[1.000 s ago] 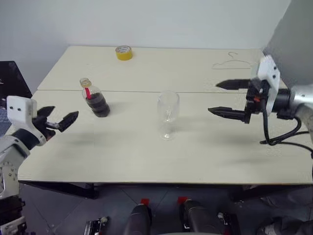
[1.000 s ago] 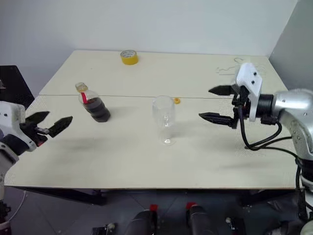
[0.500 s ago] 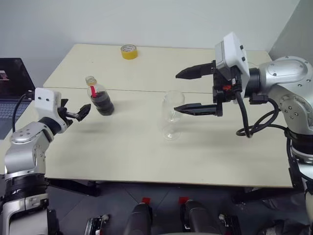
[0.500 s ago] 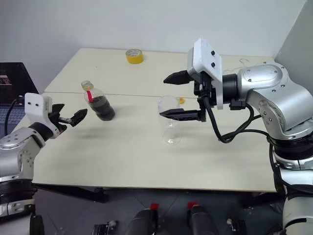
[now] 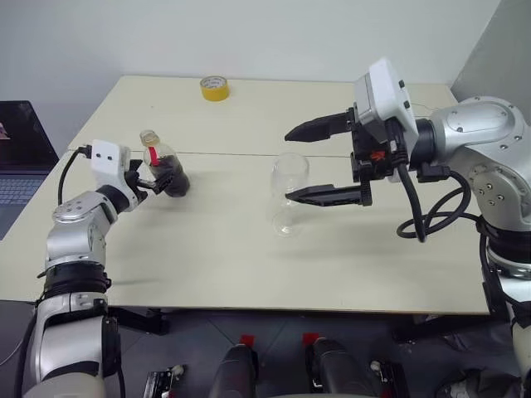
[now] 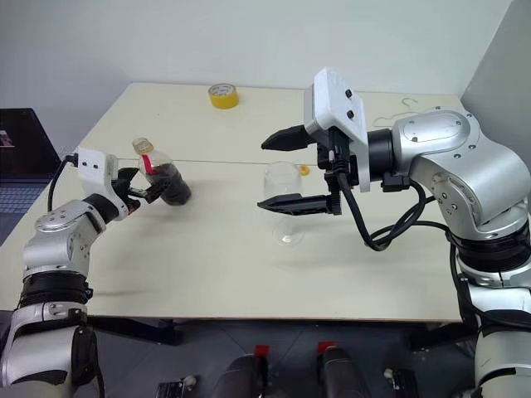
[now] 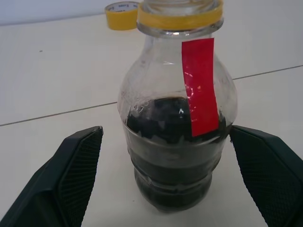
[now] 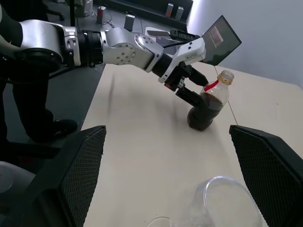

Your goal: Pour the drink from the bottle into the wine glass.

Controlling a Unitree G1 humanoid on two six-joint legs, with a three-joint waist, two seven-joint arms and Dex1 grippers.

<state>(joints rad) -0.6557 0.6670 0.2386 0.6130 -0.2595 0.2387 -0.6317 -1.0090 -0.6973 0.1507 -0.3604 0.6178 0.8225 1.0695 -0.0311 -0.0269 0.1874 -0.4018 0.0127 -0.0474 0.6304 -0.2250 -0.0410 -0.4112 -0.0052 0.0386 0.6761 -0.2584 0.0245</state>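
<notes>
Now my left gripper point(image 7: 156, 184) has closed in, jaws spread around the squat clear cola bottle point(image 5: 167, 170), frame left; right gripper point(image 5: 311, 163) spread near the clear stemmed wine glass point(image 5: 287, 192). Ready to grasp.

Table point(image 5: 207, 265) spans the scene. Bottle point(image 5: 165, 163) stands upright on its left part, drink point(image 7: 173, 142) in the lower half. Left gripper point(image 5: 153, 178) sits at the bottle, one finger each side, w/ gaps. Wine glass point(image 5: 288, 192) stands upright near table centre, well right of the bottle. Right gripper point(image 5: 309, 162) is beside the glass bowl on its right, above the table, one finger over & behind, one lower in front. Tape roll point(image 5: 214, 87) lies at the far edge, behind both. Laptop point(image 5: 21, 153) is off the table's left side.
</notes>
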